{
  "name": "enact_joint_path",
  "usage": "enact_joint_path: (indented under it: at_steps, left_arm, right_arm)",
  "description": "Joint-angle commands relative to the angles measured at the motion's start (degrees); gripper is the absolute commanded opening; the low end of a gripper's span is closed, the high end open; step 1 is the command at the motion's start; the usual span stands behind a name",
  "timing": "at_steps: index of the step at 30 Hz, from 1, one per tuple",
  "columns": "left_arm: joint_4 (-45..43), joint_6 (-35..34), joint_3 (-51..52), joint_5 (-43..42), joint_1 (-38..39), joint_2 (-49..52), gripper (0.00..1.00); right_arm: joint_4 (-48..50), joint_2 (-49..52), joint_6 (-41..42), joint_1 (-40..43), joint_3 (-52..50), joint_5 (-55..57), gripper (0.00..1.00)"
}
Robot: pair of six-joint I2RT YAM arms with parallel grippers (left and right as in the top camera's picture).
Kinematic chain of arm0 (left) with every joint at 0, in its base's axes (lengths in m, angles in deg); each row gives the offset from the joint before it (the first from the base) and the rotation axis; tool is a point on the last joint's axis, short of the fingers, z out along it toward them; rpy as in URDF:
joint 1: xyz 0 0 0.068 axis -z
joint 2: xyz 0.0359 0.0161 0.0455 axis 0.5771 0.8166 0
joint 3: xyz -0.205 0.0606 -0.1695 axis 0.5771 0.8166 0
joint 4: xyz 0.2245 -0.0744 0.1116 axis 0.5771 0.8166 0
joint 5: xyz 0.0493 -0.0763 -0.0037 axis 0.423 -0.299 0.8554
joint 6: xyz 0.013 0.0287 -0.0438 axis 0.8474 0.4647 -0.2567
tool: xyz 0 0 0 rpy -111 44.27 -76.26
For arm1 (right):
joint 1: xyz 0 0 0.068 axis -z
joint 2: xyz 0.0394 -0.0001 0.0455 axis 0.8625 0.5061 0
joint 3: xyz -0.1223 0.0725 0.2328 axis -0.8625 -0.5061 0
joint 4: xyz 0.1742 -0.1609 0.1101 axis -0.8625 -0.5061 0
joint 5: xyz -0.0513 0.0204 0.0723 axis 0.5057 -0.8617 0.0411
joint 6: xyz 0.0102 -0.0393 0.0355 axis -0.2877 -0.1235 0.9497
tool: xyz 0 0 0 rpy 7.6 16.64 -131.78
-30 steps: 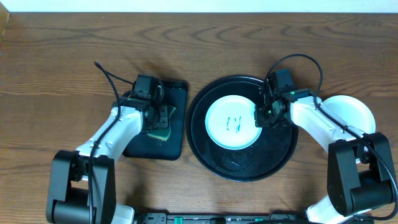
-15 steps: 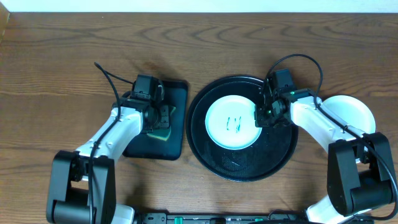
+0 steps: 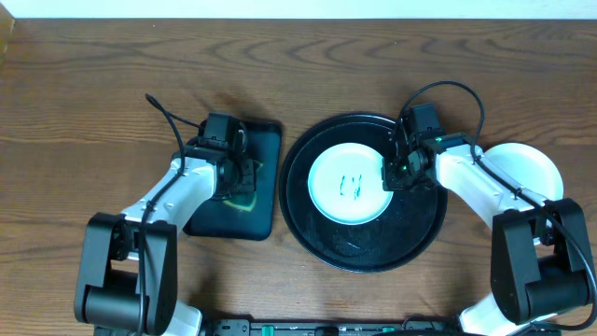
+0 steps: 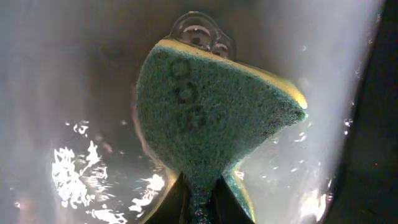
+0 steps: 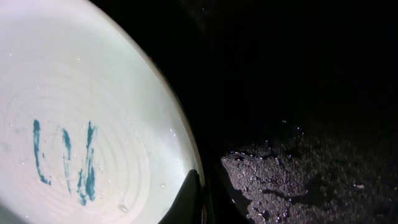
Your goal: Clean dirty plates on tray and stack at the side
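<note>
A pale mint-blue plate [image 3: 350, 184] with blue-green scribbles lies in the large round black tray [image 3: 373, 247]. My right gripper [image 3: 390, 177] is shut on the plate's right rim; in the right wrist view the fingers [image 5: 202, 199] pinch the rim of the plate [image 5: 93, 93] over the wet tray floor [image 5: 298, 74]. My left gripper [image 3: 238, 177] is over the small rectangular tray and is shut on a green-and-yellow sponge [image 4: 211, 106], pinched at my fingertips [image 4: 199, 202]. A pale plate [image 3: 527, 168] lies on the tabletop at the right, partly hidden by my right arm.
The small rectangular black tray [image 3: 224, 219] lies left of the round tray and looks wet in the left wrist view [image 4: 74, 168]. The dark brown wood tabletop [image 3: 93, 93] stretches to the back and left. The right arm's cable loops above the round tray's far rim.
My left arm has shifted slightly over the rectangular tray with the sponge in its grip. The right gripper and the plate have not moved.
</note>
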Motion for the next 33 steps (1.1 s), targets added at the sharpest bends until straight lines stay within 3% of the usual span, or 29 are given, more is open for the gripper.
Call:
enact_joint_path:
  at_steps: [1, 12, 18, 22, 33]
  left_arm:
    - [0.74, 0.15, 0.5, -1.53, -0.52, -2.49, 0.07]
    - [0.24, 4.94, 0.48, -21.38, -9.73, -11.5, 0.08]
    - [-1.2, 11.06, 0.5, -44.98, -16.96, -12.0, 0.07]
    - [-1.66, 13.14, 0.5, -54.53, -20.57, -11.98, 0.07]
    - [-1.66, 13.49, 0.5, -58.9, -23.12, -11.98, 0.07]
  right_arm:
    - [-0.24, 0.5, -0.76, -0.09, -0.31, 0.96, 0.01]
    - [-0.24, 0.5, -0.76, -0.09, -0.31, 0.96, 0.01]
    - [-0.24, 0.5, -0.76, -0.09, -0.31, 0.94, 0.01]
    - [-0.2, 0.5, -0.76, -0.09, -0.31, 0.94, 0.01]
    - [-0.2, 0.5, -0.76, -0.09, -0.31, 0.94, 0.01]
